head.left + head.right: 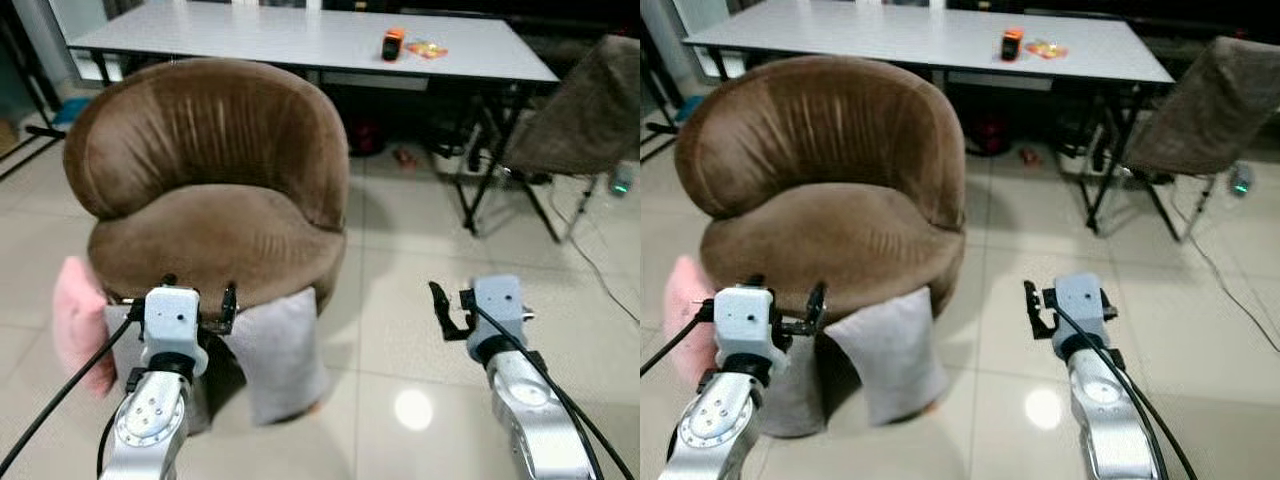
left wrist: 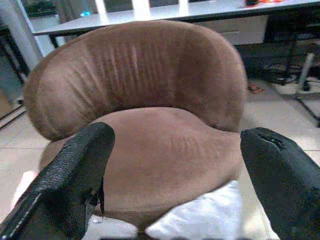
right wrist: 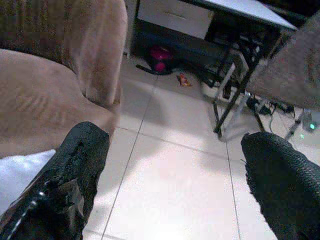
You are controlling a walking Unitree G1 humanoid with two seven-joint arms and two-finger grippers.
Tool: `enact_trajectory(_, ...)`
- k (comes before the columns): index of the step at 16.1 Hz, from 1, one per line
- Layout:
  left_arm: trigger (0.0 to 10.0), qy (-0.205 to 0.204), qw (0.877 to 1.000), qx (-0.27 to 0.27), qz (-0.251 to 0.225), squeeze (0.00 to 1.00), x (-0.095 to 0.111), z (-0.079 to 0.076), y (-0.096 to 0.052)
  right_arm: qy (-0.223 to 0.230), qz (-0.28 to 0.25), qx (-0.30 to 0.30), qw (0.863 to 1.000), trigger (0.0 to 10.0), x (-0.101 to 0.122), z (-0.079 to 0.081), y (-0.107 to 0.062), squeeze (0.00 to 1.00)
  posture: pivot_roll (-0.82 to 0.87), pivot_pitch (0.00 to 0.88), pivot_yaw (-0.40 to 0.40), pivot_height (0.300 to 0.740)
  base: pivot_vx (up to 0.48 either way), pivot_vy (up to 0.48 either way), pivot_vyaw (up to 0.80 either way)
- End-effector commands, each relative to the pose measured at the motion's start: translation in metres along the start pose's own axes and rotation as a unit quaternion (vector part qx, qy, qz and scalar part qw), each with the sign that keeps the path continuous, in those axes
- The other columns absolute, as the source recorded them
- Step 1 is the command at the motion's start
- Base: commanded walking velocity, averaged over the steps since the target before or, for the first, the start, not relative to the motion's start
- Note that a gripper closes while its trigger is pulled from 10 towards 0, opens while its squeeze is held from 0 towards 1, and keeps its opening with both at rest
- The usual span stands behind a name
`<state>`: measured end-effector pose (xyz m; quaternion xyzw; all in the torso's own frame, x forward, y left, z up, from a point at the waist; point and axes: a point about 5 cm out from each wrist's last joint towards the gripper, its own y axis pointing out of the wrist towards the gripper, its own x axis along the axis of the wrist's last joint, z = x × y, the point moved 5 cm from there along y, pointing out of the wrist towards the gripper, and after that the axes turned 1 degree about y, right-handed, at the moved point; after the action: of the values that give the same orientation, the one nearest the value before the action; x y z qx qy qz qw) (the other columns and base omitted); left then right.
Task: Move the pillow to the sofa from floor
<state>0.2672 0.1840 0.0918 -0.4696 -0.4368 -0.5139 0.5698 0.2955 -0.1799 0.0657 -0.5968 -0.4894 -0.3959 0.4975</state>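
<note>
The light grey fabric pillow (image 1: 280, 350) stands on the pale tiled floor (image 1: 400, 310), leaning against the front of the round brown velvet sofa chair (image 1: 215, 190). A second grey cushion (image 1: 800, 385) and a pink fluffy cushion (image 1: 78, 320) rest beside it at the chair's base. The left gripper (image 1: 198, 297) hovers above the pillows, fingers spread apart and empty. The right gripper (image 1: 440, 312) hangs over bare floor, well apart from the pillow, fingers likewise spread and empty. A white rectangular table (image 1: 300, 40) stands behind the chair.
</note>
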Motion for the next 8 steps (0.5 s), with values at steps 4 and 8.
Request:
enact_trajectory(4, 10.0, 0.002, 1.0, -0.001, 0.001, 0.0, -0.002, 0.001, -0.002, -0.037, -0.038, -0.002, 0.999, 10.0, 0.012, 0.003, 0.001, 0.0, -0.07, 0.0, -0.023, 0.74, 0.312, 0.0, 0.0)
enact_trajectory(8, 10.0, -0.001, 1.0, -0.002, -0.002, 0.0, -0.001, 0.001, -0.003, -0.004, -0.039, 0.036, 0.999, 10.0, 0.014, 0.016, 0.0, 0.0, -0.06, 0.0, -0.027, 0.74, 0.328, 0.0, 0.55)
